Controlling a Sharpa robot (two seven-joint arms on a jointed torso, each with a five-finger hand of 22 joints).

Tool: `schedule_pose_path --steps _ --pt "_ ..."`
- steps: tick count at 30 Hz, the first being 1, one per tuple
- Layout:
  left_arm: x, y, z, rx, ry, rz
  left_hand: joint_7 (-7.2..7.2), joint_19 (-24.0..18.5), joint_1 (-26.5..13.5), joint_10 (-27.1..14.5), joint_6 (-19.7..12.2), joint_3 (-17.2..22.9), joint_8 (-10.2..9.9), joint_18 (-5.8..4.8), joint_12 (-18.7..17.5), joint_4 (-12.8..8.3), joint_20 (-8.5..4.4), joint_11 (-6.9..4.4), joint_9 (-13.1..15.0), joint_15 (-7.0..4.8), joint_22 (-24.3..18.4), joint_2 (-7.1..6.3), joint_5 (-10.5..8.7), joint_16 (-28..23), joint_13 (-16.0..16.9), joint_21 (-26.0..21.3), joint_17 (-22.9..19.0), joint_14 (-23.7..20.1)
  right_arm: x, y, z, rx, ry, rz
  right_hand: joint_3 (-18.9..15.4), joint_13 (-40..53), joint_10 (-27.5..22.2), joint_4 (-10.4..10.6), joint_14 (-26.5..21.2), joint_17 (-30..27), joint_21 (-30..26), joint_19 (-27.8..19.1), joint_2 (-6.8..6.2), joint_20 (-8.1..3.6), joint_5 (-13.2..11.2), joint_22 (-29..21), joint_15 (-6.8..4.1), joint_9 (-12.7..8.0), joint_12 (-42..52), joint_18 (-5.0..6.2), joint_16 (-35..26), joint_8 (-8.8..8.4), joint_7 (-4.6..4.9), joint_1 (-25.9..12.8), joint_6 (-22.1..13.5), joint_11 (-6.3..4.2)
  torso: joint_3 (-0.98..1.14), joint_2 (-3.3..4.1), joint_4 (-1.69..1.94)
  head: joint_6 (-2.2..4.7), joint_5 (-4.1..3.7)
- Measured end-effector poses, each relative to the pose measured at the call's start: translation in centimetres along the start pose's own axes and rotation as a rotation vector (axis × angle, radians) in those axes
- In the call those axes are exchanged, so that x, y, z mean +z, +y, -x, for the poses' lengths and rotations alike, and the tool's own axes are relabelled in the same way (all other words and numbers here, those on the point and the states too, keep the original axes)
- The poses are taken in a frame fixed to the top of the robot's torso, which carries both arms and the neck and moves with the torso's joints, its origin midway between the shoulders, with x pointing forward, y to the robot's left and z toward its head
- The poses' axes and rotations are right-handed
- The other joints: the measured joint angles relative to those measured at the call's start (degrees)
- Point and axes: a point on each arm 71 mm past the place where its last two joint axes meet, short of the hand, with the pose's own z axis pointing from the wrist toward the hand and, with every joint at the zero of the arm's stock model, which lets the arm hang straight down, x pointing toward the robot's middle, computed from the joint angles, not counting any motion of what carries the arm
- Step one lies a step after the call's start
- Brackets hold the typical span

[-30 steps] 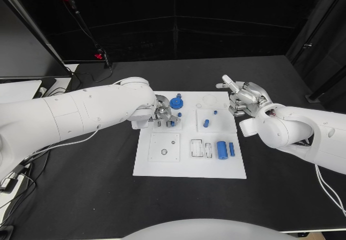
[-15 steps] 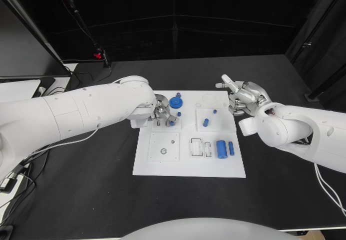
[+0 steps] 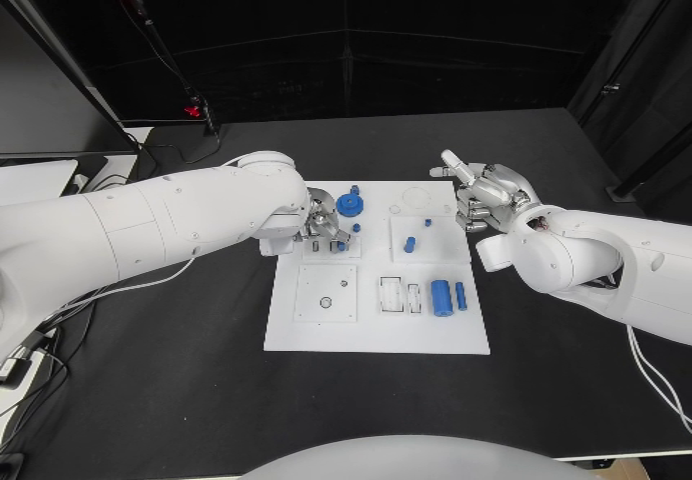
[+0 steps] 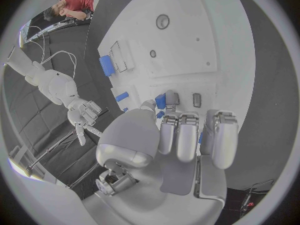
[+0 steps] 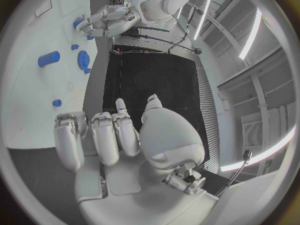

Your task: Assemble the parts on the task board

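The white task board [image 3: 375, 318] lies in the middle of the black table. My left hand [image 3: 320, 228] hovers over its far left part, fingers curled, pinching a small blue part [image 4: 160, 101] between thumb and finger just above the board [image 4: 212, 45]. A blue gear [image 3: 348, 206] stands right beside that hand. A short blue peg [image 3: 411, 244] and a blue cylinder [image 3: 441, 297] lie further right on the board. My right hand [image 3: 483, 195] hangs at the board's far right corner, fingers apart and holding nothing.
A square plate with two round holes and two rectangular slots [image 3: 392, 295] mark the board's near half. A thin blue pin [image 3: 460, 294] lies beside the cylinder. A small blue piece [image 3: 355, 188] sits at the board's far edge. Black table surrounds the board.
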Motion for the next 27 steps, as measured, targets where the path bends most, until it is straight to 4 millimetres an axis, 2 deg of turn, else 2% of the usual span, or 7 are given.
schedule_pose_path --steps 3,10,11,14,19,22,27 --pt "0.01 0.0 0.0 0.0 0.001 0.0 0.0 -0.21 0.02 -0.06 0.0 0.0 0.0 0.01 0.04 0.0 -0.21 0.07 0.08 -0.15 0.0 -0.01 0.07 0.0 0.0 0.0 0.0 -0.14 0.02 -0.03 -0.01 0.0 0.0 -0.003 0.0 0.0 0.0 0.0 0.0 0.0 0.0 0.2 0.0 0.2 0.2 0.0 0.0 0.0 0.0 0.0 0.0 0.0 0.0 0.0 0.0 0.0 0.0 0.0 0.0 -0.04 -0.03" --pt "0.02 0.01 0.01 0.002 0.004 0.0 -0.12 -0.01 1.35 0.05 0.12 1.2 -0.59 0.01 0.06 -0.06 -0.41 -0.05 0.55 -0.14 0.0 -1.06 0.35 0.0 -0.01 0.0 0.0 -0.15 0.05 -0.12 -0.01 -0.001 -0.001 -0.01 0.0 0.0 0.0 0.0 0.0 0.0 0.0 0.2 0.0 0.2 0.2 0.0 0.0 0.0 0.0 0.0 0.0 0.0 0.0 0.0 0.0 0.0 0.0 0.0 0.0 -0.2 -0.37" --pt "0.02 0.01 0.01 0.002 0.004 0.0 -0.19 -0.01 1.78 0.06 0.2 1.66 -0.59 0.01 0.05 -0.19 -0.41 -0.05 0.73 -0.14 0.0 -1.49 0.89 0.0 -0.06 0.0 0.0 -0.15 0.05 -0.13 0.0 -0.001 -0.001 -0.011 0.0 0.0 0.0 0.0 0.0 0.0 0.0 0.2 0.0 0.2 0.2 0.0 0.0 0.0 0.0 0.0 0.0 0.0 0.0 0.0 0.0 0.0 0.0 -0.01 0.0 -0.21 -0.37" --pt "0.02 0.0 0.02 0.002 0.004 -0.001 -0.19 -0.01 3.95 0.15 0.2 3.76 -1.04 0.01 -0.01 -0.72 -0.41 -0.14 1.23 -0.17 0.0 -3.08 4.21 0.0 -0.29 0.0 0.0 -0.17 0.05 -0.17 0.03 -0.001 -0.002 -0.014 0.0 0.0 0.0 0.0 0.0 0.0 0.0 0.2 0.02 0.2 0.2 0.0 0.0 -0.01 0.0 0.0 0.0 0.0 0.0 0.02 0.0 0.0 -0.01 -0.01 0.01 -0.22 -0.43" --pt "-0.01 0.02 0.08 0.001 0.002 -0.003 -0.16 -0.03 6.77 0.15 0.18 7.73 -1.6 0.01 -0.24 -0.97 -0.81 -0.14 2.12 -0.32 0.0 -5.58 7.87 0.0 -0.29 0.0 0.0 -0.27 0.06 -0.25 0.16 -0.002 -0.006 -0.019 0.0 0.0 0.0 0.0 0.0 0.0 0.0 0.2 0.23 0.2 0.2 0.0 0.0 -0.05 0.0 -0.01 0.0 0.0 0.0 0.23 0.0 0.0 -0.01 -0.02 0.05 -0.17 -0.46" --pt "-0.01 0.07 0.08 0.0 0.001 -0.004 0.14 -0.01 8.29 0.16 0.09 9.83 -1.82 0.01 -0.32 -0.96 -0.82 -0.14 2.88 -0.33 0.0 -7.09 8.63 0.0 -0.2 0.0 0.0 -0.27 0.06 -0.29 0.22 -0.003 -0.007 -0.023 0.0 0.0 0.0 0.0 0.0 0.0 0.0 0.2 0.23 0.2 0.2 0.0 0.0 -0.04 0.0 0.0 0.0 0.0 0.0 0.23 0.0 0.0 0.0 -0.02 0.07 -0.16 -0.46" --pt "-0.02 0.12 0.09 -0.003 -0.004 -0.008 0.33 -0.01 9.54 0.16 0.31 11.44 -2.02 0.0 -0.22 -0.75 -0.82 -0.13 3.04 -0.42 0.0 -8.06 8.63 0.0 -0.01 0.0 0.0 -0.19 0.08 -0.38 0.27 -0.004 -0.009 -0.029 0.02 0.0 0.0 0.02 0.0 0.01 0.0 0.2 0.23 0.2 0.2 0.0 0.0 -0.1 0.0 0.0 0.0 0.0 0.0 0.23 0.0 0.0 -0.01 -0.02 0.07 -0.2 -0.44"
